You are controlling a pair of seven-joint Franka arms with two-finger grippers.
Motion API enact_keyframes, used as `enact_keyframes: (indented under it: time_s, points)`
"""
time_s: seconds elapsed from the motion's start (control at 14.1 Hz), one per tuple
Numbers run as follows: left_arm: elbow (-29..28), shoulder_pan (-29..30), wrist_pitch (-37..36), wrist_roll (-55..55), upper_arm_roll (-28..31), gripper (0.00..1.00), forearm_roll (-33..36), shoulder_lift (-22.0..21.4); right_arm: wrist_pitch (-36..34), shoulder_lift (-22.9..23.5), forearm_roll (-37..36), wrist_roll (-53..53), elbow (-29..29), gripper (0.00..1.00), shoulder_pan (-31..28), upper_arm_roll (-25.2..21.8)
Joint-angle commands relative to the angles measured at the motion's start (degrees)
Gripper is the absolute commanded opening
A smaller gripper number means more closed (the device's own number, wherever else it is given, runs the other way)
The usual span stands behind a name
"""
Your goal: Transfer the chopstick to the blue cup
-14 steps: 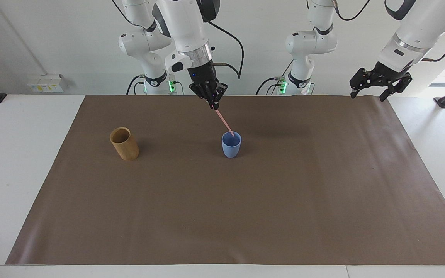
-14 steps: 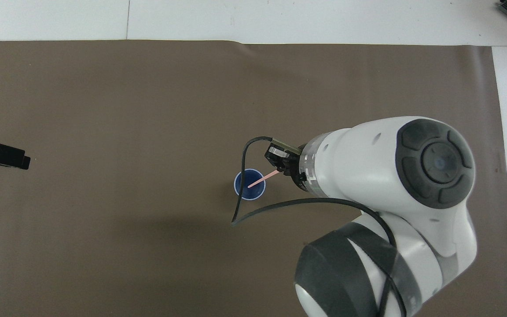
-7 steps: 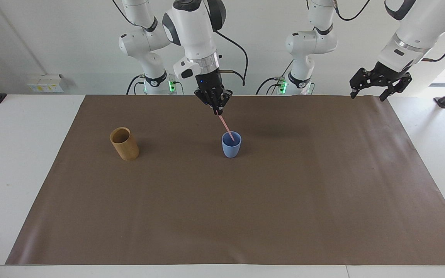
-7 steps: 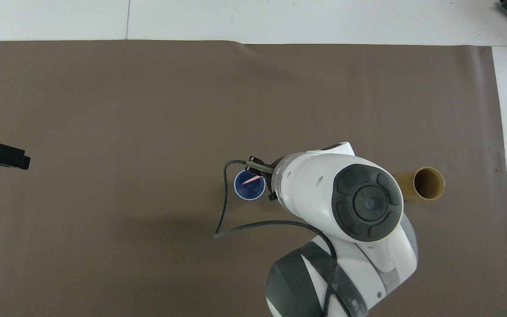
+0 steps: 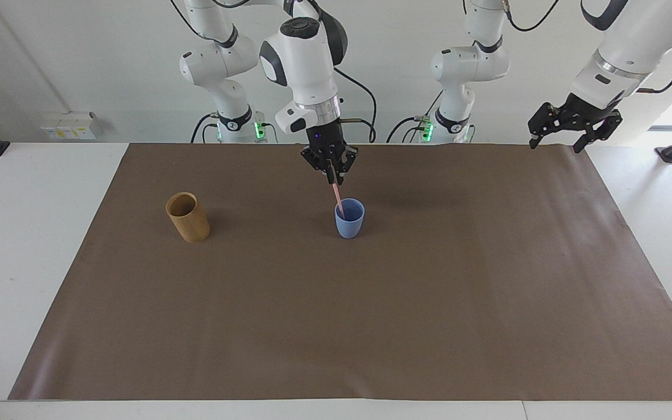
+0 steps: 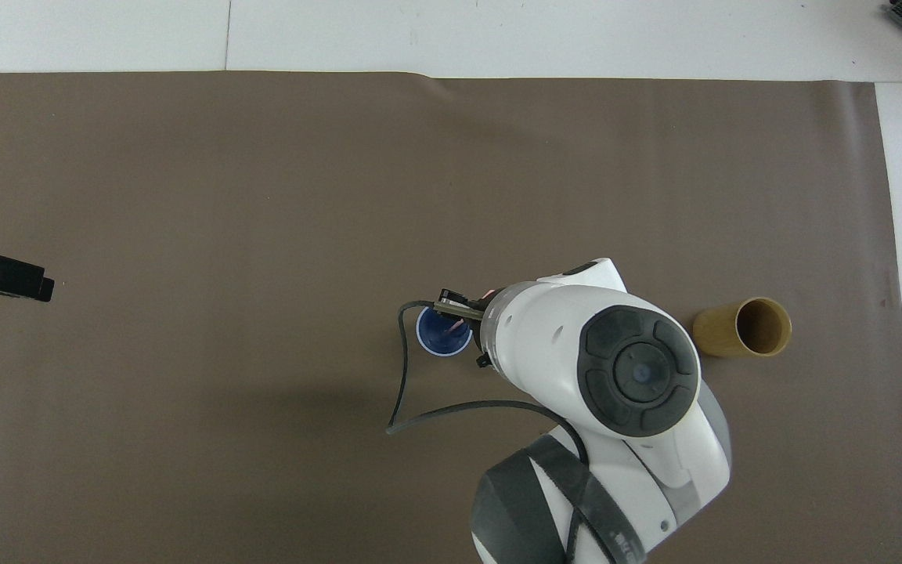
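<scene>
The blue cup [image 5: 349,219] stands near the middle of the brown mat; it also shows in the overhead view [image 6: 435,341], partly under the right arm. My right gripper [image 5: 333,177] is over the cup and opening to let go of a pale-pink chopstick [image 5: 338,198]. The stick hangs nearly upright with its lower tip inside the cup's mouth. In the overhead view only a short bit of the chopstick [image 6: 457,323] shows under the right gripper [image 6: 463,313]. My left gripper [image 5: 563,140] waits in the air over the mat's edge at the left arm's end; its tip shows in the overhead view [image 6: 9,276].
A taller tan bamboo cup [image 5: 188,217] stands on the mat toward the right arm's end, also in the overhead view [image 6: 745,327]. The brown mat [image 5: 371,326] covers most of the white table. A black cable [image 6: 404,384] hangs from the right wrist beside the blue cup.
The right gripper has moved over the blue cup and lower. The chopstick has swung from slanted to nearly upright, its tip deeper in the cup. The left arm has not moved.
</scene>
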Motion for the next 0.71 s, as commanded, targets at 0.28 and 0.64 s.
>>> enact_keyframes:
  time_s: [0.28, 0.64]
  points:
    - [-0.1, 0.7, -0.8, 0.6, -0.2, 1.00, -0.8, -0.8, -0.9, -3.3, -0.6, -1.2, -0.6, 0.68, -3.1, -0.4]
    - [-0.1, 0.7, -0.8, 0.6, -0.2, 1.00, -0.8, -0.8, -12.2, -9.9, -1.2, -14.8, -0.6, 1.00, -13.4, -0.5]
